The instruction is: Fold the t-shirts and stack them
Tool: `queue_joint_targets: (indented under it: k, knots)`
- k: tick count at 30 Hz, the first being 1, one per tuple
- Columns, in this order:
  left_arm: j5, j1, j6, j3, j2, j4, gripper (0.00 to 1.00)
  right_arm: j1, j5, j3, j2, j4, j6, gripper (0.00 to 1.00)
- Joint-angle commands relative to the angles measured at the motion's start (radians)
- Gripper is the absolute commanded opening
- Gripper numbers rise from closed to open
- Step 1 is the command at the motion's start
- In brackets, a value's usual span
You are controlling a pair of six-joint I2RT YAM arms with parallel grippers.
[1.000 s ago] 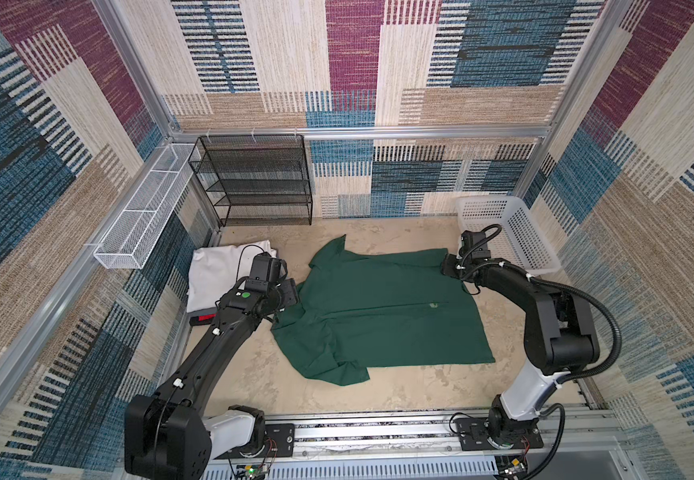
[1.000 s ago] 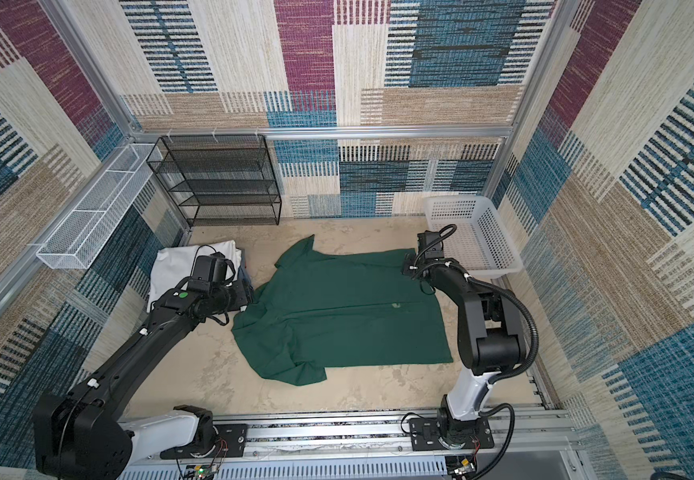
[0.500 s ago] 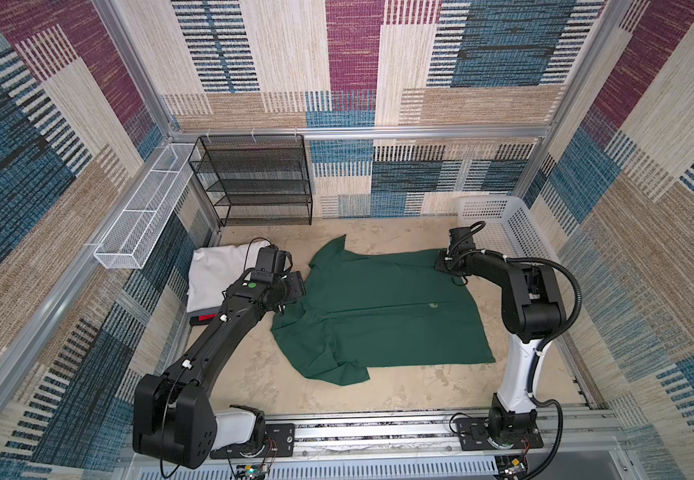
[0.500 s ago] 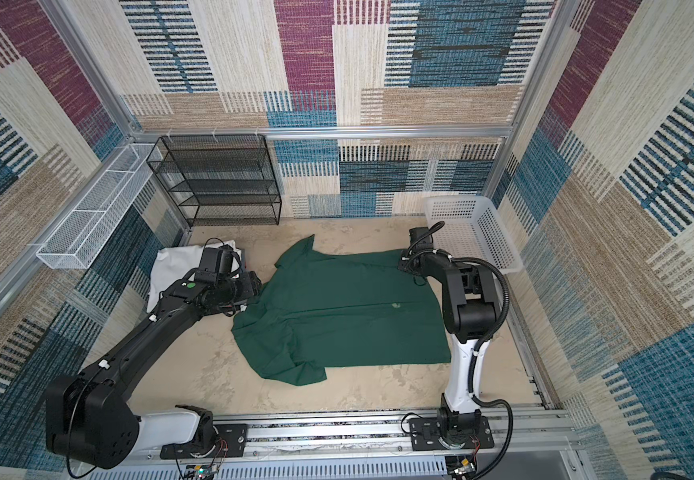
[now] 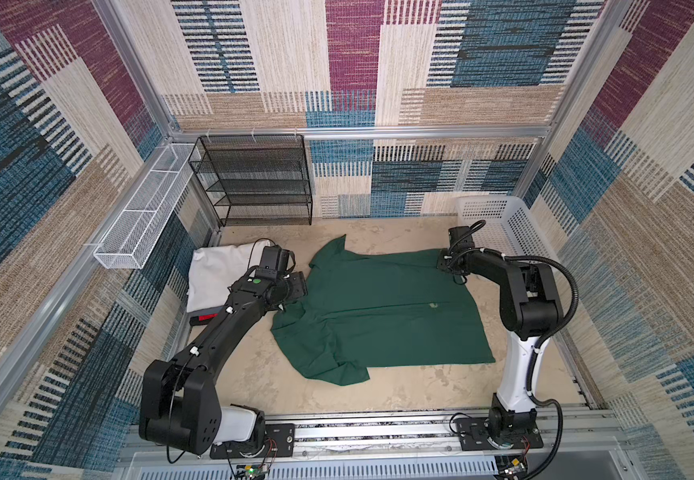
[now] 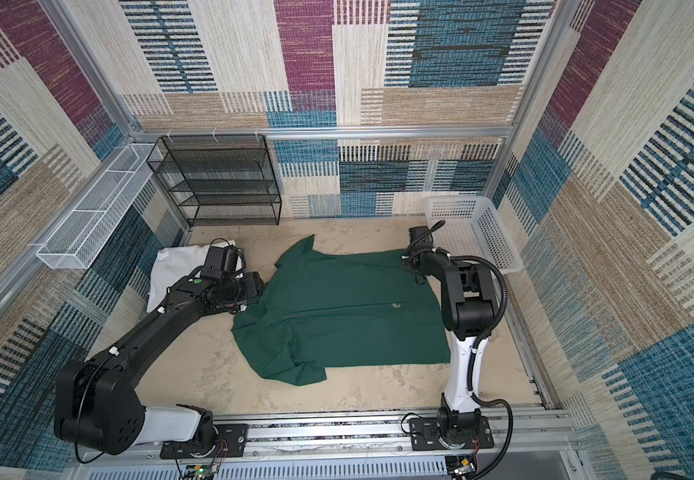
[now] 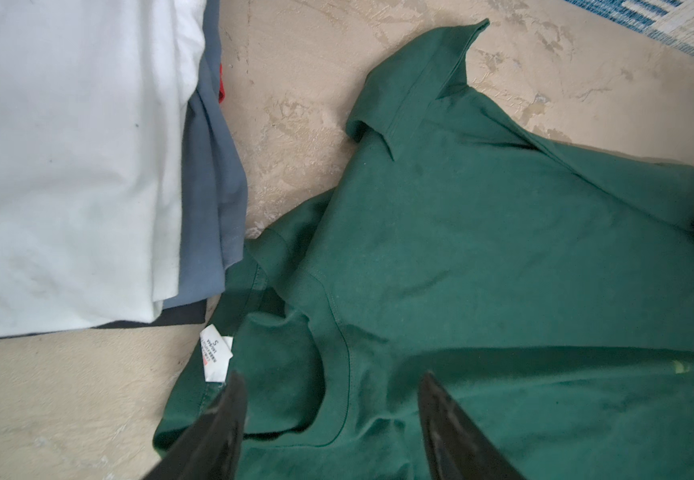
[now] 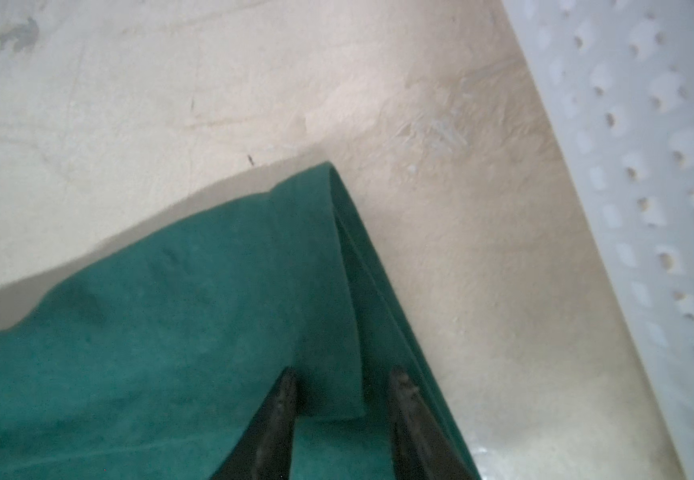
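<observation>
Dark green short-sleeved cotton t-shirt (image 5: 382,307): flat mid-table, unfolded. Left gripper (image 7: 330,376): jaws wide, over neckline (image 7: 347,353), 9 o'clock. Right gripper (image 8: 343,374): jaws narrower, astride hem corner (image 8: 320,187), 2 o'clock, unclamped. Step: taking hold. Next: likely pinch both, fold across.

Both top views look down from high above the front edge of the table (image 5: 378,235) and share all of it. The left wrist view looks closely at the collar of the green shirt (image 7: 503,249) and the folded stack (image 7: 66,166) by the left edge. The right wrist view, nearer still, looks at the shirt's back right corner beside the basket (image 8: 648,166).
</observation>
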Motion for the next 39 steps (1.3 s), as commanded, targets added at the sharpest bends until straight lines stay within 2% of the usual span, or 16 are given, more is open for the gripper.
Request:
queue_joint_targets:
  k: [1, 6, 9, 16, 20, 21, 28, 31, 35, 39]
  knots:
    - [0.011, 0.0, 0.023, 0.012, 0.003, 0.029, 0.67, 0.001, -0.03, 0.014, 0.013, 0.014, -0.005, 0.36]
    - [0.0, 0.0, 0.026, 0.008, 0.005, 0.03, 0.67, 0.001, -0.047, 0.044, 0.033, -0.003, -0.005, 0.23]
    - [-0.004, 0.0, 0.028, 0.01, 0.01, 0.03, 0.67, 0.001, -0.044, 0.049, 0.025, -0.007, -0.009, 0.19]
    - [0.005, 0.0, 0.03, 0.03, 0.031, 0.034, 0.67, 0.001, -0.023, 0.062, 0.003, -0.027, -0.019, 0.19]
    - [0.006, 0.0, 0.029, 0.033, 0.044, 0.057, 0.67, 0.001, -0.033, 0.07, 0.014, -0.026, -0.013, 0.02]
    - [0.006, 0.0, 0.03, 0.037, 0.05, 0.061, 0.67, 0.001, -0.036, 0.076, 0.017, -0.028, -0.015, 0.0]
    - [0.012, 0.0, 0.044, 0.125, 0.154, 0.131, 0.66, 0.001, -0.028, 0.128, -0.021, -0.039, -0.012, 0.0]
    - [0.021, 0.0, 0.055, 0.215, 0.251, 0.141, 0.66, 0.001, -0.012, 0.165, -0.028, -0.042, 0.002, 0.0]
    - [0.028, 0.0, 0.071, 0.349, 0.393, 0.129, 0.64, 0.0, -0.067, 0.263, 0.008, -0.062, 0.038, 0.0]
    - [0.014, 0.0, 0.099, 0.476, 0.523, 0.124, 0.64, 0.0, -0.074, 0.344, 0.065, -0.082, 0.053, 0.0]
